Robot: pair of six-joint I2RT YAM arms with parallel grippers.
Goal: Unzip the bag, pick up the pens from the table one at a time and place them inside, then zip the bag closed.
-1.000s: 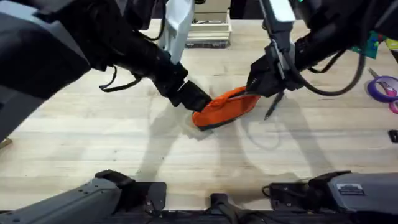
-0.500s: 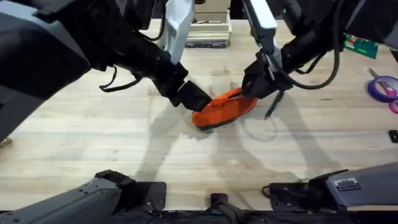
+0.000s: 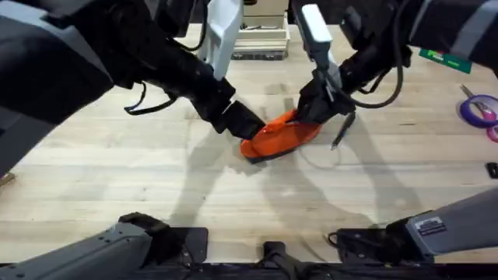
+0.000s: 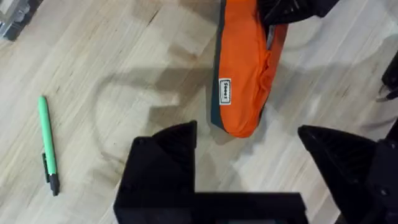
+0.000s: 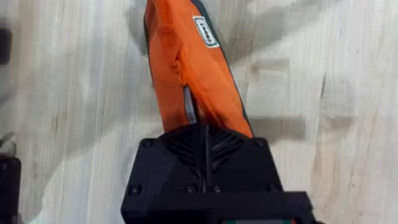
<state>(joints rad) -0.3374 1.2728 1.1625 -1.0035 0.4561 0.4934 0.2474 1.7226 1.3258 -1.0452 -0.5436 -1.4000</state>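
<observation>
The orange bag (image 3: 278,136) lies slanted in the middle of the table (image 3: 156,187). My right gripper (image 3: 310,109) is shut on a thin grey stick, its end in the bag's opening. A short slit (image 5: 186,102) gapes in the fabric just ahead of the fingers. My left gripper (image 3: 247,127) stands open at the near left end of the bag (image 4: 242,74), one finger (image 4: 168,149) on each side without touching it. A green pen (image 4: 47,140) with a dark tip lies off to one side. A thin dark pen (image 3: 341,132) rests just right of the bag.
A purple tape roll (image 3: 478,109) and a small black object (image 3: 492,168) sit at the right edge. A stack of light trays (image 3: 261,40) stands at the back, with a green card (image 3: 440,57) at the back right. Both arms crowd the table's middle.
My right gripper has come down to the bag, pushing the stick in, and its arm has swung left with it. The left arm and the bag have stayed put.
</observation>
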